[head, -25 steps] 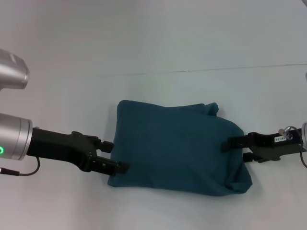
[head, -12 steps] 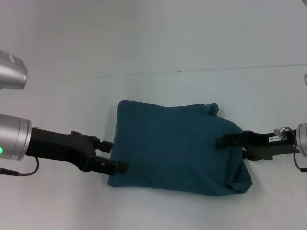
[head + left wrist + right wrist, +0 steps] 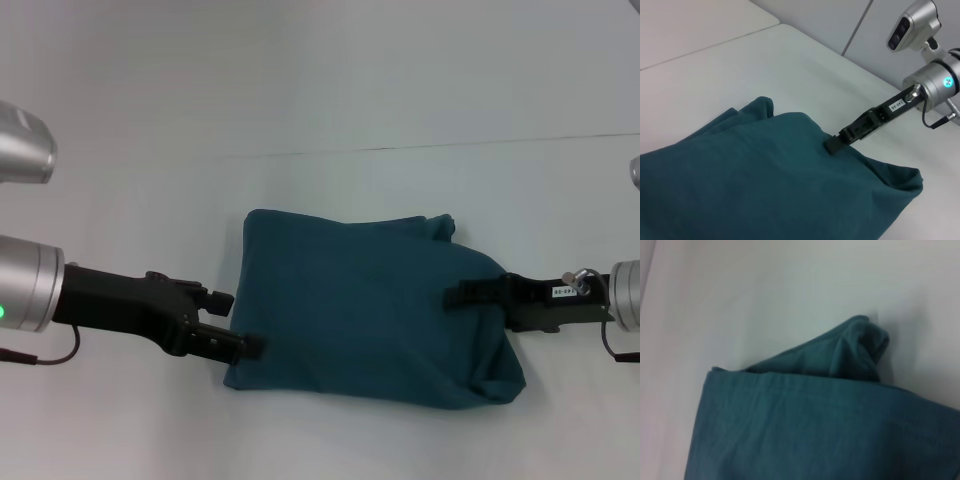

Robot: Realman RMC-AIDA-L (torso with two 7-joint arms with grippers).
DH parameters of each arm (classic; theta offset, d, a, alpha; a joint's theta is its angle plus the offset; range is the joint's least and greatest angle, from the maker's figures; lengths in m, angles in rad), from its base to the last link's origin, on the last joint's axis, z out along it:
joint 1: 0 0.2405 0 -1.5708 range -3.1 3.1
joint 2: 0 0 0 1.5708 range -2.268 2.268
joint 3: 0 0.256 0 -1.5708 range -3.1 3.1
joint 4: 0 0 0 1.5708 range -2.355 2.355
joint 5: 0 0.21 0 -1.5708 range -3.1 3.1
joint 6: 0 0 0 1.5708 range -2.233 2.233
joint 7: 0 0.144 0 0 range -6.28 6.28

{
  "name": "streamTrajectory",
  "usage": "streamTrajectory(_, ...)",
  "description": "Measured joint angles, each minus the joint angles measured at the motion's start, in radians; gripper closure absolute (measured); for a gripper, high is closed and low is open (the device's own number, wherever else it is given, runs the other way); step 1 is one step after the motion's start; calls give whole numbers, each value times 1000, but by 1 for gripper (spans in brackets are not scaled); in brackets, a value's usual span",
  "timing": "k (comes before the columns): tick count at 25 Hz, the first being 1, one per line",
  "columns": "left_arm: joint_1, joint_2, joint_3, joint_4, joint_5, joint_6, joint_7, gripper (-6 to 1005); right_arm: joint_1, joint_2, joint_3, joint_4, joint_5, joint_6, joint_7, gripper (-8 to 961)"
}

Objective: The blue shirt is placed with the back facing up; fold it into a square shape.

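Both grippers I've got on the folded teal-blue cotton shirt (image 3: 365,305): left gripper (image 3: 238,322) fingers spread at its edge, right gripper (image 3: 458,296) fingers — can't tell.

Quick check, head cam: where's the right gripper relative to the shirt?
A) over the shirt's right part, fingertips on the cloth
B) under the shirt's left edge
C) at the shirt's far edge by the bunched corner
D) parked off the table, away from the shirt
A: the right gripper reaches in from the right over the blue shirt, its tip lying on the cloth, as the left wrist view also shows.
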Motion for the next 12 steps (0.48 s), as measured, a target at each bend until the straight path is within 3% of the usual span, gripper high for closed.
streamTrajectory(2, 0, 0, -2, 0, 0, 0, 0, 94, 3, -4, 1, 23, 10, 10, -12, 77)
streamTrajectory(12, 1, -1, -2, 0, 0, 1, -2, 94, -18, -2, 7, 28, 113, 5, -88, 488)
